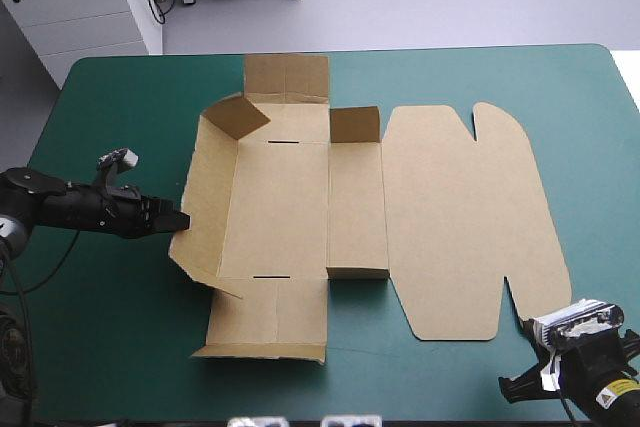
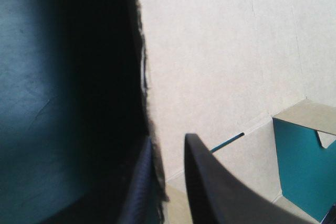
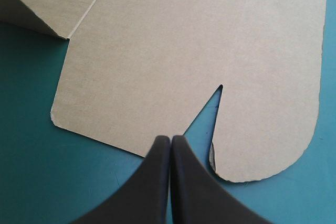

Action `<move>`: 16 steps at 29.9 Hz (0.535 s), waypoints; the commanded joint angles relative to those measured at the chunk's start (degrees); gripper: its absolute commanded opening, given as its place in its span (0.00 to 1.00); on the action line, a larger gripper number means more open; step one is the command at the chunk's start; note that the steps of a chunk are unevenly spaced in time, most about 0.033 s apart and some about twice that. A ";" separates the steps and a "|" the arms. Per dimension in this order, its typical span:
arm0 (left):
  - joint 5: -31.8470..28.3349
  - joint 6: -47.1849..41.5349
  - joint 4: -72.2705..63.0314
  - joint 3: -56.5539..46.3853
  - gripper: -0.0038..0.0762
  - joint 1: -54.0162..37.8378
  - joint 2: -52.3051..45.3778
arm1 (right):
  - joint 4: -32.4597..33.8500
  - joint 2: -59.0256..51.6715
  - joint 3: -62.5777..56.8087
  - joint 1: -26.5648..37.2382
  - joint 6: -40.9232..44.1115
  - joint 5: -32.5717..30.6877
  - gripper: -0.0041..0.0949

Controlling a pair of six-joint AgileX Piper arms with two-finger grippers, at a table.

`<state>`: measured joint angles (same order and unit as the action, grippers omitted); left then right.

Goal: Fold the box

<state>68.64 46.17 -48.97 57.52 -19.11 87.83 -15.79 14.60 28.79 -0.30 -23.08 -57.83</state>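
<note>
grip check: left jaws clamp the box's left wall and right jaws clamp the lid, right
Neither: the right jaws are shut on nothing, just short of the lid, per the right wrist view. The left jaws are letting go of the left wall.

you see a box (image 1: 455,217) of matt brown board, smooth and paper-faced with a faint grain, its cut edges slightly frayed. the teal-green cover (image 1: 120,327) looks matt and finely textured. the right gripper (image 3: 170,139) has black fingers (image 3: 197,187) of smooth plastic with a soft sheen.
</note>
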 commanded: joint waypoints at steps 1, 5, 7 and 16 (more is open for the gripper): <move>5.50 -0.87 -2.82 1.23 0.46 0.19 -2.30 | -0.87 0.57 1.37 -0.24 0.04 3.43 0.03; 5.50 -1.91 -1.55 1.23 0.58 0.19 -2.30 | -0.87 0.57 1.37 -0.24 0.04 3.43 0.03; 5.50 -1.91 0.33 1.23 0.58 0.19 -2.30 | -0.87 0.57 1.37 -0.24 0.04 3.43 0.03; 1.94 -8.20 12.43 5.02 0.58 0.19 -2.30 | -0.87 0.57 1.37 -0.24 0.04 3.43 0.03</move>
<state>68.92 40.75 -37.36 59.22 -19.11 87.61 -15.79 14.60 28.79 -0.30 -23.08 -57.83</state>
